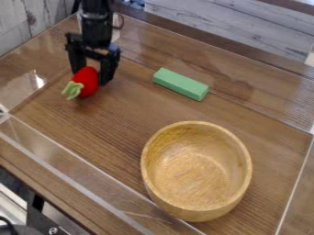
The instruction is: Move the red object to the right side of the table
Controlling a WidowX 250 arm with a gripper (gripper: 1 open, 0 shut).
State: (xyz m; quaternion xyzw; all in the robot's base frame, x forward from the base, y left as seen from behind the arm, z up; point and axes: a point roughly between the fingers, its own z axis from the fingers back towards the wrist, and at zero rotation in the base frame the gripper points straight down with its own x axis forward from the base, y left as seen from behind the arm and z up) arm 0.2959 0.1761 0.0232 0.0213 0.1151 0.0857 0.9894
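Note:
The red object (84, 80) is a small strawberry-like toy with a green leafy end pointing down-left. It lies on the left part of the dark wood-grain table (123, 119). My black gripper (92, 73) points down over it and stands open. One finger is on each side of the toy's upper part, and the toy's top is partly hidden behind them. I cannot tell whether the fingers touch the toy.
A flat green rectangular block (181, 83) lies right of the toy. A round light wooden bowl (196, 170) stands at the front right. Clear acrylic walls (73, 174) edge the table at the front and left.

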